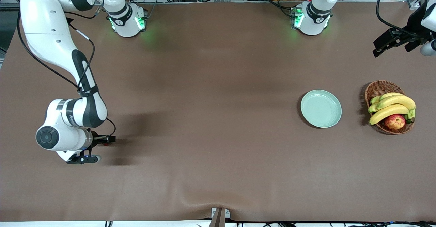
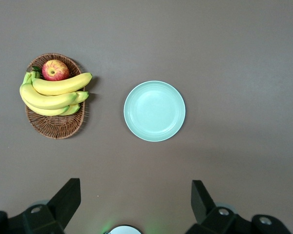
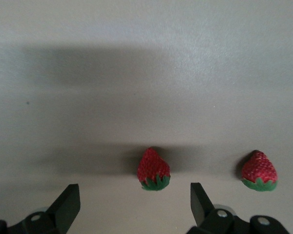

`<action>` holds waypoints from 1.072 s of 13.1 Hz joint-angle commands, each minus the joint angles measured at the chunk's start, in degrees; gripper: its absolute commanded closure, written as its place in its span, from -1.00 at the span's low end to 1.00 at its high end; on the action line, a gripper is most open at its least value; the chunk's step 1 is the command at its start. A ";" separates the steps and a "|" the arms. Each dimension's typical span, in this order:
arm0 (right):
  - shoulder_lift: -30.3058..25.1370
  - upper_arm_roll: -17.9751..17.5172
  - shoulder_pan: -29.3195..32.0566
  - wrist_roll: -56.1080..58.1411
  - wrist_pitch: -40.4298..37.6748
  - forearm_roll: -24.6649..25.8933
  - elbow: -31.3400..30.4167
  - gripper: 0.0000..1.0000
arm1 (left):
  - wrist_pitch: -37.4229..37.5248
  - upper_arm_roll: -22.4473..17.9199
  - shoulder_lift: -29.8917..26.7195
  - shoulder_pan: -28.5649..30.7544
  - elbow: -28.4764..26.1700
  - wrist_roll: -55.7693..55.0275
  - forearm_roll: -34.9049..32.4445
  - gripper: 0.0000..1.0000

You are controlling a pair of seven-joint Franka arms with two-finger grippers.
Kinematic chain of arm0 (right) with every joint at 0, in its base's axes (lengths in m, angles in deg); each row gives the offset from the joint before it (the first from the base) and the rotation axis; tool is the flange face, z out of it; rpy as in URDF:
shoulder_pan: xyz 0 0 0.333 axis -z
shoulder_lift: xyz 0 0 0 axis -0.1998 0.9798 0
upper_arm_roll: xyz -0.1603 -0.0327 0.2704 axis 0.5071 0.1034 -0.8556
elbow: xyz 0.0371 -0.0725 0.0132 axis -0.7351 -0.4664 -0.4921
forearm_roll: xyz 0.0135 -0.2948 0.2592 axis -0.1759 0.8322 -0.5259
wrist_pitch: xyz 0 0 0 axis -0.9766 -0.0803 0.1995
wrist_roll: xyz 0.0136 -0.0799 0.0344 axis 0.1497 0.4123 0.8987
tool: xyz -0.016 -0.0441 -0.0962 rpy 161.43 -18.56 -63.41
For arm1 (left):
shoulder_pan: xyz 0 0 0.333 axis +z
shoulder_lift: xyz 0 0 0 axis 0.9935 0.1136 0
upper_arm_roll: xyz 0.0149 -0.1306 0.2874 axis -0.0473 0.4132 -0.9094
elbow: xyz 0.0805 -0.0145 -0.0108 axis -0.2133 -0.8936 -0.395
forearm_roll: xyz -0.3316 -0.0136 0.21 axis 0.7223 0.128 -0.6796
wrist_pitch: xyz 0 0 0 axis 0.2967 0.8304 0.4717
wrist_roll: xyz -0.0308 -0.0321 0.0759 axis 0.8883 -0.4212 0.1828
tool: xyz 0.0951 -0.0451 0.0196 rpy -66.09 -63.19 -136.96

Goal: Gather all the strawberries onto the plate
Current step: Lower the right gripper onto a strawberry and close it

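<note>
Two small red strawberries with green tops lie on the brown table in the right wrist view: one [image 3: 153, 169] just ahead of the gap between my open right gripper's [image 3: 134, 207] fingers, the other [image 3: 259, 171] off to one side. In the front view my right gripper [image 1: 89, 152] hangs low over the table at the right arm's end, with a speck of red [image 1: 107, 144] beside it. A third strawberry is hidden. The pale mint-green plate [image 1: 321, 108] lies empty toward the left arm's end and also shows in the left wrist view [image 2: 155, 111]. My left gripper [image 1: 383, 45] waits, open and empty [image 2: 135, 202], high above the table.
A brown wicker basket [image 1: 378, 89] with bananas [image 1: 391, 106] and a red-yellow apple [image 1: 395, 121] stands beside the plate, closer to the left arm's end of the table; it also shows in the left wrist view [image 2: 56, 124]. A mount [image 1: 219, 216] sits at the table's front edge.
</note>
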 commanded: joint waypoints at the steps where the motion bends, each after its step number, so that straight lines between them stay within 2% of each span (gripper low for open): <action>1: 1.63 -0.27 0.84 0.08 0.45 -0.89 1.22 -1.00 | -0.34 0.10 0.63 0.44 0.84 0.78 0.93 -1.00; 7: 2.86 -0.27 1.90 0.08 2.04 -0.89 1.13 -1.00 | -0.60 0.10 0.63 0.44 0.84 0.78 0.93 -1.00; 11: 2.86 -0.27 1.90 0.16 2.04 -0.89 0.96 -0.55 | -0.77 0.10 0.71 0.53 0.84 0.78 0.93 -1.00; 13: 2.86 -0.27 1.81 0.16 1.95 -0.89 0.96 -0.25 | -1.12 0.10 0.71 0.62 0.85 0.78 0.93 -1.00; 14: 2.86 -0.27 1.81 0.60 1.95 -0.89 0.87 0.25 | -1.30 0.10 0.80 0.62 0.84 0.78 0.93 -1.00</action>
